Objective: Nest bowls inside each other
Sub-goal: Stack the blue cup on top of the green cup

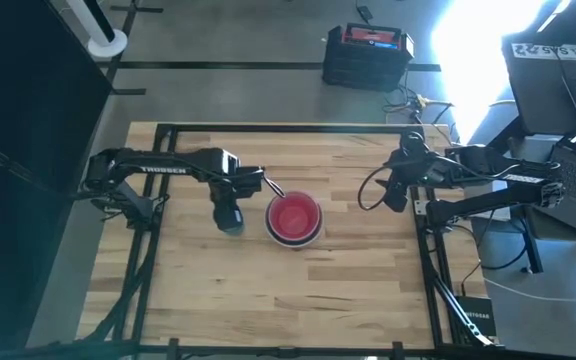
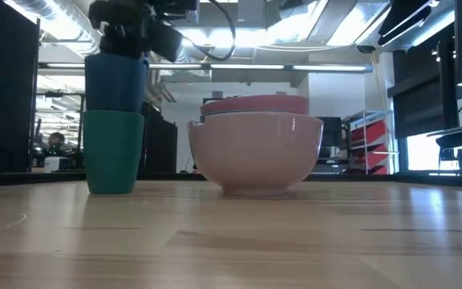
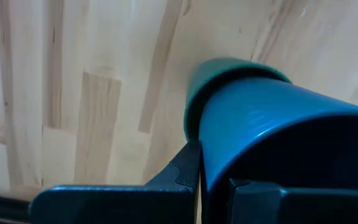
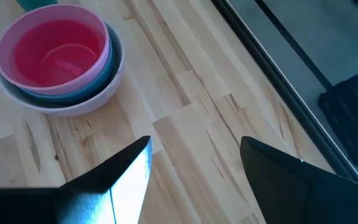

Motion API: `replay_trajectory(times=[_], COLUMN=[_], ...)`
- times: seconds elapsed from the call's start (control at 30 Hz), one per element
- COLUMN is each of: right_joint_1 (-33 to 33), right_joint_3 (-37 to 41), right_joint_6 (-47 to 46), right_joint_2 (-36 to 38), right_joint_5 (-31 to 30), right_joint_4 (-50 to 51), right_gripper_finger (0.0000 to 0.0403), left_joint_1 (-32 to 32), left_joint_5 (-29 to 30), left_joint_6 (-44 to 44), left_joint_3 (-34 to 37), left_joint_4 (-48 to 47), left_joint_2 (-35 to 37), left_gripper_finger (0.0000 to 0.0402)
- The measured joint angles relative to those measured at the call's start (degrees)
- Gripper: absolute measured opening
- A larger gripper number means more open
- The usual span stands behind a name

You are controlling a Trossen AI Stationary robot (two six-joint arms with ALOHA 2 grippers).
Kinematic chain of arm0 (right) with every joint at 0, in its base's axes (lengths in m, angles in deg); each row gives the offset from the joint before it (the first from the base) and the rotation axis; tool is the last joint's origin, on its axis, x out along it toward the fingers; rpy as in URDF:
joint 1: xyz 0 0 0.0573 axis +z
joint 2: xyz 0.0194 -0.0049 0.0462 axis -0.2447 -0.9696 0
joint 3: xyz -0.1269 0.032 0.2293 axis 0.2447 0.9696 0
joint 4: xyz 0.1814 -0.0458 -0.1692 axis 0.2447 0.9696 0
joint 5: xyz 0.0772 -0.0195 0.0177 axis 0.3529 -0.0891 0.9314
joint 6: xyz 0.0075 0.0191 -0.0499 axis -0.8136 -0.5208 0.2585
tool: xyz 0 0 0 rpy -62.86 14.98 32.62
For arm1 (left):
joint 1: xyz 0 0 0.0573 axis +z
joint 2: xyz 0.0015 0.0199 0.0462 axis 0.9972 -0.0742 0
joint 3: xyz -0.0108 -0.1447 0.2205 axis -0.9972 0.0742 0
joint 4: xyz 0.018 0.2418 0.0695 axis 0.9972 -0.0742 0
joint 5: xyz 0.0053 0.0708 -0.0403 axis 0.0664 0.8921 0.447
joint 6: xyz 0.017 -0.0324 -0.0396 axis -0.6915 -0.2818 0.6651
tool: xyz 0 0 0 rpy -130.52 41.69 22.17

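Nearest us in the low view, the bare table runs back to a green cup standing upright, with a blue cup seated in its mouth. Our left gripper comes down from above, clenched on the blue cup's rim. Just beside the cups, apart from them, sits the bowl stack: the light pink bowl outermost, a grey-blue one inside it, then the pink bowl, with red showing at the centre; we cannot tell whether that is a separate bowl. Farther off, by the table's right edge, our right gripper waits with jaws released, grasping nothing.
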State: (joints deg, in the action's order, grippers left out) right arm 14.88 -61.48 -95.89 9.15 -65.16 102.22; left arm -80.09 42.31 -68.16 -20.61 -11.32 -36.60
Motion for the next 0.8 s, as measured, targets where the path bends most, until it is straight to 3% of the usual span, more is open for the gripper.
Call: replay_trajectory(times=[0.17, 0.8], right_joint_1=[0.0, 0.0], right_joint_3=[0.0, 0.0], right_joint_6=[0.0, 0.0], right_joint_2=[0.0, 0.0], right_joint_5=[0.0, 0.0], right_joint_4=[0.0, -0.1], right_gripper_finger=[0.0232, 0.0232], left_joint_1=[0.7, 3.3], left_joint_5=[1.4, 2.2], left_joint_6=[-1.7, -4.9], left_joint_3=[1.5, 2.0], left_joint_4=[4.4, 7.6], left_joint_2=[0.0, 0.0], left_gripper_finger=[0.0, 0.0])
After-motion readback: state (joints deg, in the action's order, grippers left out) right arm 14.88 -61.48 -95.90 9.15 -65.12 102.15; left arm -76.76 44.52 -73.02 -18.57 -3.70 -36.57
